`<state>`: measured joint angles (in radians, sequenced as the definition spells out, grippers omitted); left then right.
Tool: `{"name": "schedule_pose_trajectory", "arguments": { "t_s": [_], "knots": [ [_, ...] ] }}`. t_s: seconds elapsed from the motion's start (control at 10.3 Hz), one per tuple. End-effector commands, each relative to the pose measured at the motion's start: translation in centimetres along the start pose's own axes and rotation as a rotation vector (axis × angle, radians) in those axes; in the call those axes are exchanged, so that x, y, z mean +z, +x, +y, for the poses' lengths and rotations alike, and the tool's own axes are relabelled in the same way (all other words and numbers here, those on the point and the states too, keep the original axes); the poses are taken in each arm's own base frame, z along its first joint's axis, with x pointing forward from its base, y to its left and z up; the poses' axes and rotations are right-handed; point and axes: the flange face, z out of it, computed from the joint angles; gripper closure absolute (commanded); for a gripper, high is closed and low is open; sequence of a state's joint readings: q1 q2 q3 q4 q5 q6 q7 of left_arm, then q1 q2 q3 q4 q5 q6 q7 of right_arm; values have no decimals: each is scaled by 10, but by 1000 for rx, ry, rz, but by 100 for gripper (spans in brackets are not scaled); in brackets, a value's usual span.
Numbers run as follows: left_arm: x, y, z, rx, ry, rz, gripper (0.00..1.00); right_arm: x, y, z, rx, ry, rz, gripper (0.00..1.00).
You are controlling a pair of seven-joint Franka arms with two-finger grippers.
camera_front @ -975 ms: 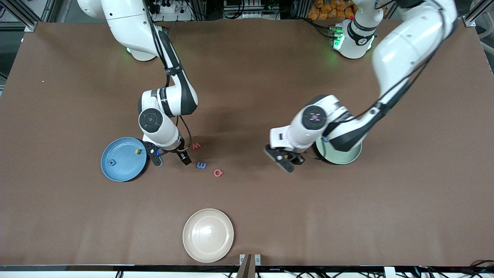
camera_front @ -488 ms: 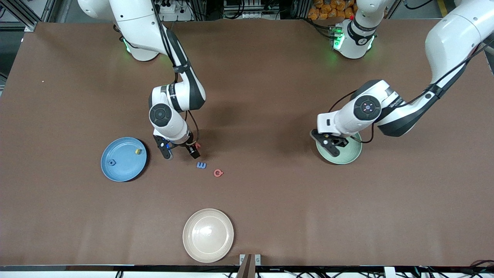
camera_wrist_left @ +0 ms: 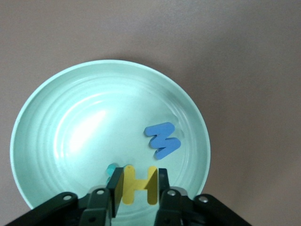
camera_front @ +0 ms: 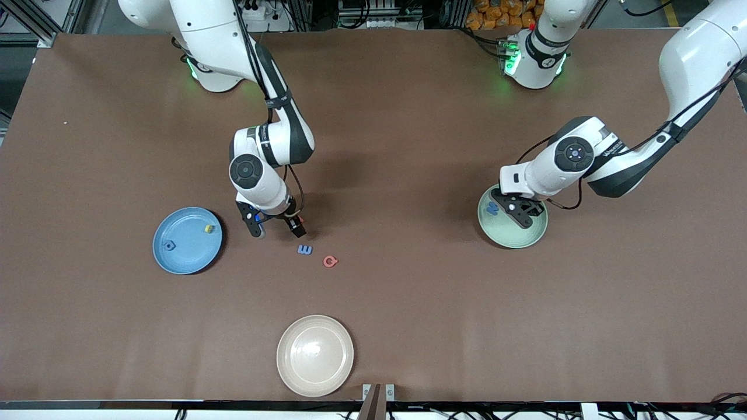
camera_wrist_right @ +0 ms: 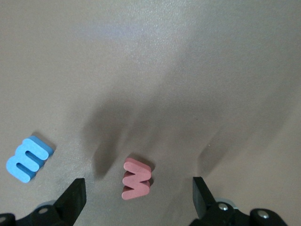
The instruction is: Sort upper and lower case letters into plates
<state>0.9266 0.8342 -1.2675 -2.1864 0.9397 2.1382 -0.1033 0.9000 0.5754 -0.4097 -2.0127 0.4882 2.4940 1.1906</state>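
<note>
Yellow H (camera_wrist_left: 137, 184) pinched between left gripper (camera_wrist_left: 136, 192) fingers, teal letter (camera_wrist_left: 111, 170) half hidden beside it; arm shifted over mint plate (camera_wrist_left: 51, 113). Right gripper (camera_wrist_right: 136, 197) agape over red w (camera_wrist_right: 136, 179).

A wide brown table (camera_front: 385, 116) with a matte, faintly creased cover fills nearly the whole front view. Above its top edge stand silver aluminium frame posts (camera_front: 49, 26), dark cables and a power strip (camera_front: 257, 11), with a heap of orange objects (camera_front: 496, 13) beside them. Below the table's near edge, a small metal bracket (camera_front: 378, 392) sits at the middle.
</note>
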Motion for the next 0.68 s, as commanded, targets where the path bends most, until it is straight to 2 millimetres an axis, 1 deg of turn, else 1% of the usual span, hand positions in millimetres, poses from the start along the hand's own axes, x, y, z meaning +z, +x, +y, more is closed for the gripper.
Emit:
{"name": "schedule_pose_trajectory", "arguments": {
  "t_s": [0.0, 0.1, 0.2, 0.29, 0.39, 0.49, 0.59],
  "knots": [
    [-3, -1, -2, 6, 16, 16, 2, 6, -5, 5, 20, 3, -3, 0],
    [-4, 1, 0, -6, 12, 17, 1, 6, -3, 4, 20, 17, 5, 0],
    [-4, 3, 3, -8, 5, 17, 2, 10, -8, 5, 15, 13, 6, 0],
    [-8, 9, 3, -11, 2, 29, 5, 12, -11, 5, 18, 14, 3, 0],
    [-14, 25, 16, -14, -19, 38, 8, 12, -14, 4, 18, 19, 1, 0],
    [-20, 48, 39, -58, -27, 49, 8, 12, -14, 4, 19, 21, 1, 0],
    [-18, 76, 57, -98, -9, 50, 8, 14, -12, 5, 21, 26, 8, 0]
  ]
}}
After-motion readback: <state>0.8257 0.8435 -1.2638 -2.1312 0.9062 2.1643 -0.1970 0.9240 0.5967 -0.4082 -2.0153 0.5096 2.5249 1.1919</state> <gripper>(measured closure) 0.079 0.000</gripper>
